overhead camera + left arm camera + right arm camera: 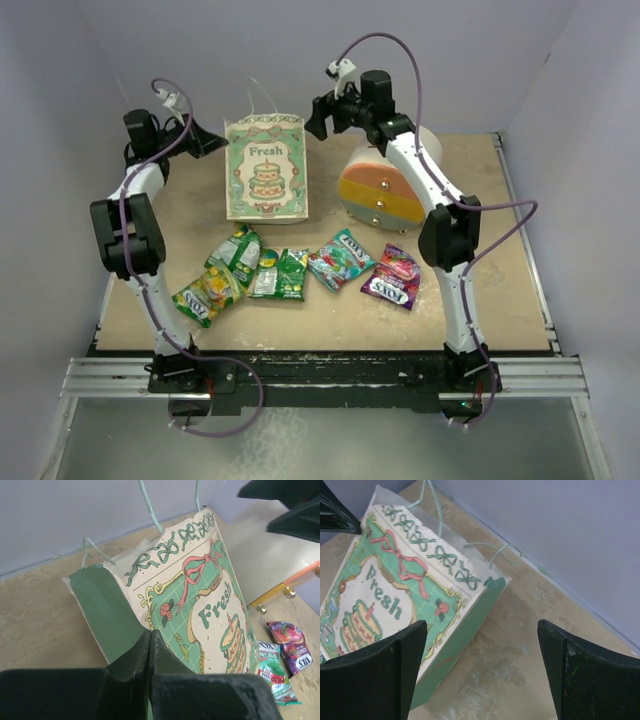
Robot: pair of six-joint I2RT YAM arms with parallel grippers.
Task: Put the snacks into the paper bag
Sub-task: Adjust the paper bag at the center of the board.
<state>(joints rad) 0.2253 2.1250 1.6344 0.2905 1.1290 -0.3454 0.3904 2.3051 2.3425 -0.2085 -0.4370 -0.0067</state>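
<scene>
At the far left the left end effector (pixel 205 140) was pinched fully closed with nothing visibly between its fingers. It sat just beside the green left side panel of the paper bag (pixel 266 170); whether it touched the paper could not be told. The bag stood upright at the far middle of the worktop (pixel 500 250), its "Fresh" print facing the near edge and its string handles up. What lay inside it was hidden. Near of the bag, the snacks (pixel 300 272) lay in a loose row running from a yellow-green packet on the left to a purple one on the right, at least five in plain sight. The right end effector (pixel 318 115) hung by the bag's upper right corner, spread wide and empty. Right of that stood the round drawer unit (pixel 385 190). By this showing most of the packing remained, with no packet held and every visible one on the worktop.
</scene>
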